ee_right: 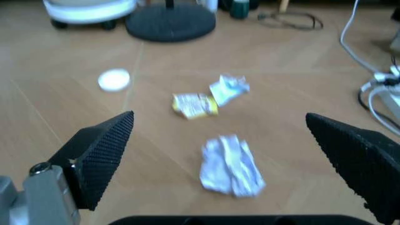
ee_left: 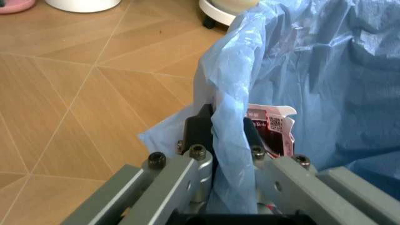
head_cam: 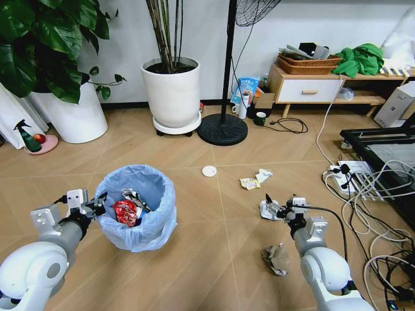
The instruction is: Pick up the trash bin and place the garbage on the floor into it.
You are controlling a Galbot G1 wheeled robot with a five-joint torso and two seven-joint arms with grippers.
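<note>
Left gripper (ee_left: 228, 154) low in frame, clenched on trash bin (head_cam: 137, 206) rim: thin, slippery. Right gripper (ee_right: 218, 154) spread above light, crushable paper wad (ee_right: 230, 165); pinch mid-body.

Both arms are glossy white rounded shells ending in grey metal wrist blocks. The left gripper (ee_left: 216, 140) has grey aluminium bars with black hex screws; the right gripper (ee_right: 231, 140) carries black, dimple-textured wedge fingers (ee_right: 103, 152).

White wall (head_cam: 311, 19) at far side. Two white plant pots (head_cam: 171, 91) far left and centre; black fan stand (head_cam: 222, 128) beside them. Low wooden cabinet (head_cam: 305, 87) far right, basket on top. Cables (head_cam: 363, 194) sprawl right.
</note>
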